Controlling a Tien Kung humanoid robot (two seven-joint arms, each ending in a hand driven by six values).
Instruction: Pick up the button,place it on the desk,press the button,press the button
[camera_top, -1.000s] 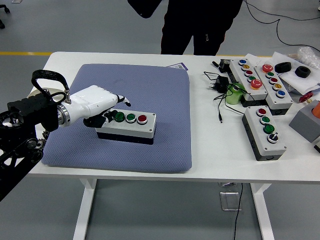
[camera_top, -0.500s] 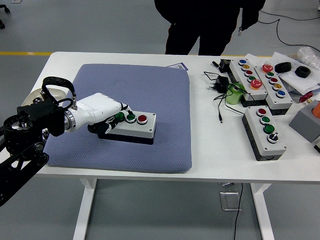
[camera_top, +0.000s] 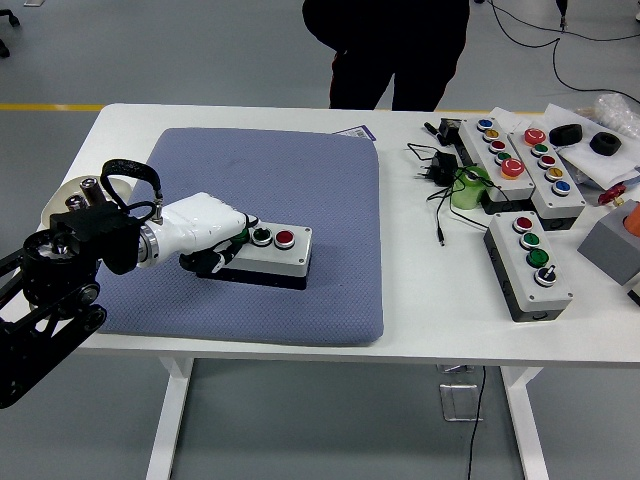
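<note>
Resting on the left end of the button box, the left hand is lying with its fingers curled down over the leftmost button, so it's pressing rather than gripping anything. The box is sitting on the blue pad on the white table, and it's showing three buttons in a row: one mostly hidden under the fingers, a green one and a red one. Over on the right side of the table there are three more button boxes: one nearer with four buttons, and two lying side by side further back. A black adapter with its cable is lying just left of them. A person in black is standing at the far edge.
</note>
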